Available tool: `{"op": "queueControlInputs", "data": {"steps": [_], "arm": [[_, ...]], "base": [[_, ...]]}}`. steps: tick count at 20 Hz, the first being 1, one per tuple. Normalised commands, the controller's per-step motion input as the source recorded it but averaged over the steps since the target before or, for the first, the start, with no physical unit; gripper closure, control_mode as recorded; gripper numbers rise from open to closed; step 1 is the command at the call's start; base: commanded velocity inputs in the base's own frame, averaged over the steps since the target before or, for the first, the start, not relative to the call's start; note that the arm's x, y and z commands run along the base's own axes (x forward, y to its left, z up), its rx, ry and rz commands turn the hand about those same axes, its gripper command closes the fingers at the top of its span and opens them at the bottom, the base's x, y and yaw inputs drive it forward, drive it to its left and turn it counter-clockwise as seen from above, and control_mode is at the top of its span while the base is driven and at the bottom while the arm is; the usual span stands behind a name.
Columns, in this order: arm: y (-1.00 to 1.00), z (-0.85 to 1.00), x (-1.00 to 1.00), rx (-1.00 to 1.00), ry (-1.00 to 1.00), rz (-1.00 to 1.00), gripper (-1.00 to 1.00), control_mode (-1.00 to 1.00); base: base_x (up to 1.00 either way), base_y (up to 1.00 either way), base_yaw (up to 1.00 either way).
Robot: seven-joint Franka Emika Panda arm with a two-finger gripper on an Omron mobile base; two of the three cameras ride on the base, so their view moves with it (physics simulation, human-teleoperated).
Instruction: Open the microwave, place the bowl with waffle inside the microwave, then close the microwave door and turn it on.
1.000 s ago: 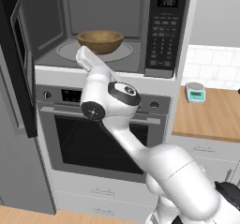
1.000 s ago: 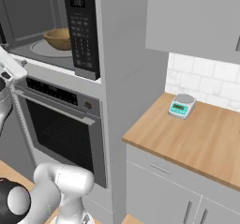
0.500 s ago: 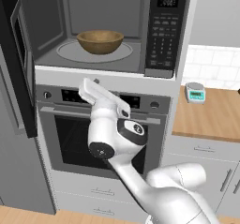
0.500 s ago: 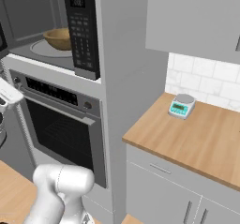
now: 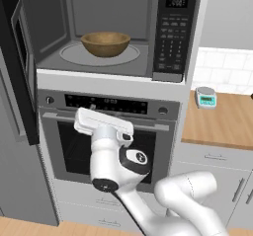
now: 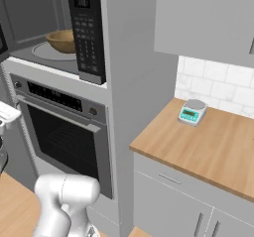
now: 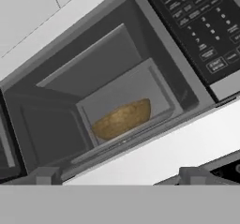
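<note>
Microwave (image 5: pixel 99 32) cavity: mouth unobstructed ahead of and above the fingertips (image 7: pixel 44 175). Bowl (image 7: pixel 123 119) occupies turntable centre; free room around it on both sides. Microwave door (image 5: pixel 17 72) swung wide to one flank. Keypad panel (image 7: pixel 201 26) bounds the opposite flank.

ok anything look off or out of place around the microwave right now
Nothing stands out. The bowl with waffle sits upright on the turntable inside the microwave, nothing spilled. The microwave door hangs wide open at the left, as expected before closing.
</note>
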Motion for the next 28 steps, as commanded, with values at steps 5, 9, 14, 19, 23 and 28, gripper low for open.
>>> {"op": "queueControlInputs", "data": {"steps": [5,9,14,19,23,28], "arm": [[0.58,-0.19,-0.11,-0.15,-0.11,-0.01,1.00,-1.00],[0.55,-0.17,-0.15,-0.13,-0.14,-0.01,1.00,-1.00],[0.44,-0.13,-0.12,-0.14,-0.16,-0.02,1.00,-1.00],[0.50,-0.09,-0.06,-0.14,-0.16,0.00,1.00,-1.00],[0.46,-0.03,-0.02,-0.11,-0.20,0.00,1.00,-1.00],[0.47,-0.01,-0.05,-0.07,-0.24,0.00,1.00,-1.00]], "base": [[0.00,0.00,0.00],[0.00,0.00,0.00],[0.00,0.00,0.00],[0.00,0.00,0.00],[0.00,0.00,0.00],[0.00,0.00,0.00]]}}
